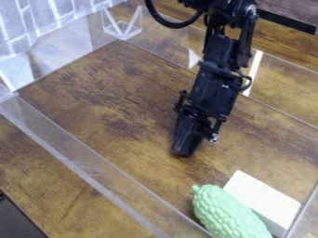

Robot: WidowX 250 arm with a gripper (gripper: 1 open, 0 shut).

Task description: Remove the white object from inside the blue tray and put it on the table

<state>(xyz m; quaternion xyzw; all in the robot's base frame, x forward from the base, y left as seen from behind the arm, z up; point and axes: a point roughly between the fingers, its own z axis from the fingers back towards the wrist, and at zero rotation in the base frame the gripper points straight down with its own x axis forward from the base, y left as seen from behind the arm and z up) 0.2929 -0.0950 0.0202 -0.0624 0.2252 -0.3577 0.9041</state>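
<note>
My gripper points steeply down at the middle of the table, its dark tip at or just above the wood. The fingers look pressed together, and nothing shows between them. No blue tray is in view. A flat, pale white rectangular piece lies on the table at the lower right, well clear of the gripper. I cannot tell whether it is the white object. A small white patch shows behind the arm, mostly hidden by it.
A bumpy green vegetable-like toy lies at the bottom edge beside the white piece. Clear acrylic walls run along the table's near left side and far edge. A clear acrylic corner piece sits at the back.
</note>
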